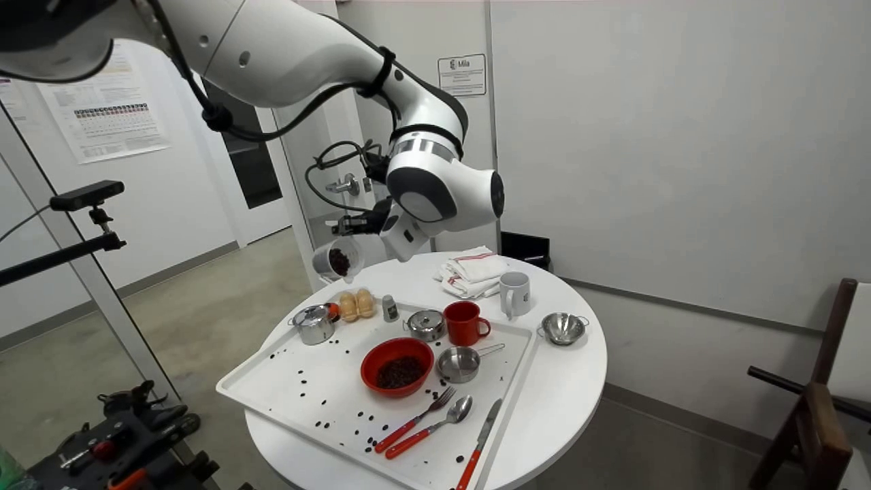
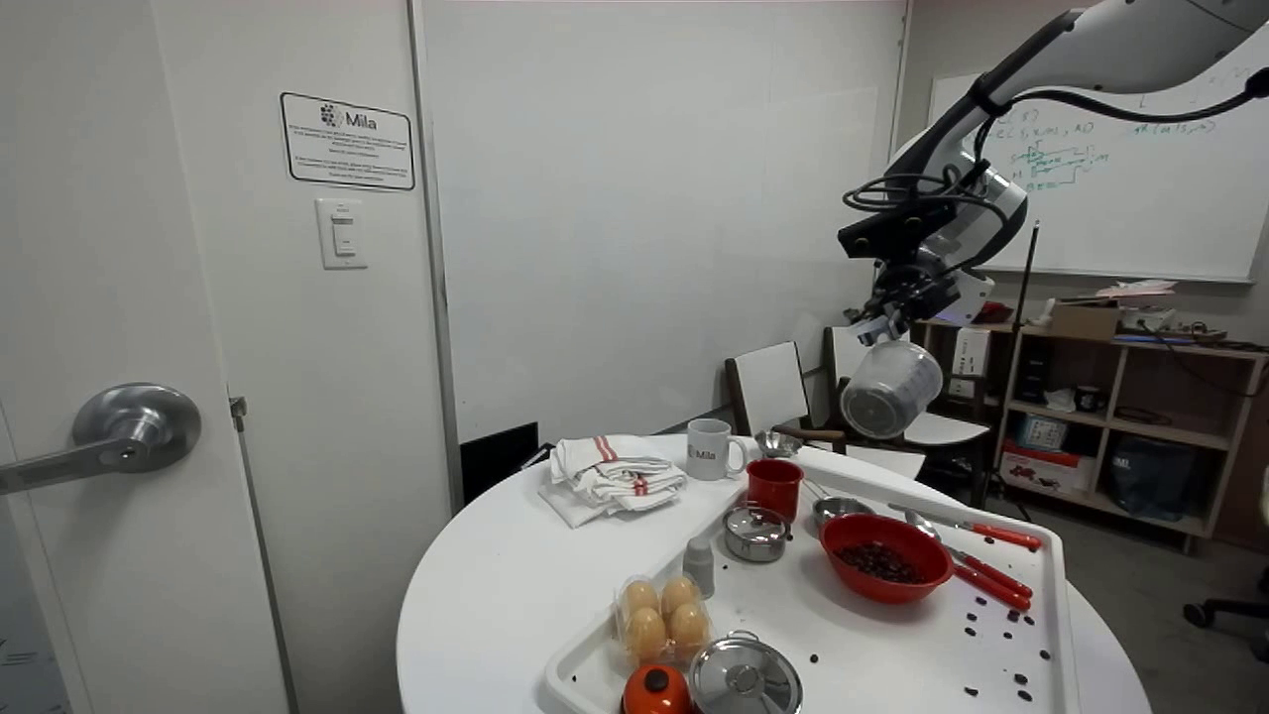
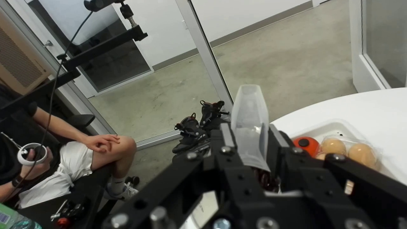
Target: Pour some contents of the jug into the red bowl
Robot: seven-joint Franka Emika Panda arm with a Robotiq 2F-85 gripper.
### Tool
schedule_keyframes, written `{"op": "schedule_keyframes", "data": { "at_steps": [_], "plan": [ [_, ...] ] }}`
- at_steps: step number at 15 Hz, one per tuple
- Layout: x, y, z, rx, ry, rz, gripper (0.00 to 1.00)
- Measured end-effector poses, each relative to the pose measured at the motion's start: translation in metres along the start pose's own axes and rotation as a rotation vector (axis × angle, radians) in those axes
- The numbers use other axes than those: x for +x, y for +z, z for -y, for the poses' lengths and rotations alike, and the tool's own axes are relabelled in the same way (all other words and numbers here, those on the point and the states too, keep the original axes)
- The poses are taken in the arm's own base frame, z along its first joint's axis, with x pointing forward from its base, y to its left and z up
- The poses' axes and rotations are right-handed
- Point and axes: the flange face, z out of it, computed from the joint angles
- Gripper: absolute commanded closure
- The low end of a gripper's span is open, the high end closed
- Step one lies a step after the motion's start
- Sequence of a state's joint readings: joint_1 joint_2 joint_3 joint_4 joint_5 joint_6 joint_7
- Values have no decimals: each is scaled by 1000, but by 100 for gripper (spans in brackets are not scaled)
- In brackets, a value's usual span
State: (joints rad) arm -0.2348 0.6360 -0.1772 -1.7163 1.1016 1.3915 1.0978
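Near the middle of the round white bench, the red bowl stands upright on a tray and holds dark beans. More beans lie scattered over the tray, one corner of which pokes out past the bench's left edge in an exterior view; the edges named below are taken from there.

The clear plastic jug is up in the air, well apart from the bowl. It is tilted, and some beans show inside it. The jaws are clamped on the jug: in the wrist view a clear piece of it is pinched between their two sides.

Just beside the bowl, toward the bench's right edge, sits a small metal pan, and a red cup stands near both. A lidded pot is just beside the cup. Toward the near edge lie a fork, a spoon and a knife, all with red handles. Toward the left edge, on the tray, stand a second pot, also lidded, and a small orange thing right by it. Next come four eggs in clear plastic and a grey shaker, toward the far left edge.

Off the tray, folded towels lie by the far edge, with a white mug just beside them. A small metal colander stands close to the right edge. In the wrist view a person sits well apart from the bench.
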Motion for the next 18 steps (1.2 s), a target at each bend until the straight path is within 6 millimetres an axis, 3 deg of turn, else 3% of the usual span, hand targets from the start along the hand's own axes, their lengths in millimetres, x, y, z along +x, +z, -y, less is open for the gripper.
{"op": "schedule_keyframes", "data": {
  "at_steps": [6, 12, 18],
  "plan": [
    [9, -3, 2, 12, 13, 0, 88],
    [15, -27, 4, 78, 19, 29, 88],
    [23, -43, 14, 122, 13, 178, 88]
  ]
}}
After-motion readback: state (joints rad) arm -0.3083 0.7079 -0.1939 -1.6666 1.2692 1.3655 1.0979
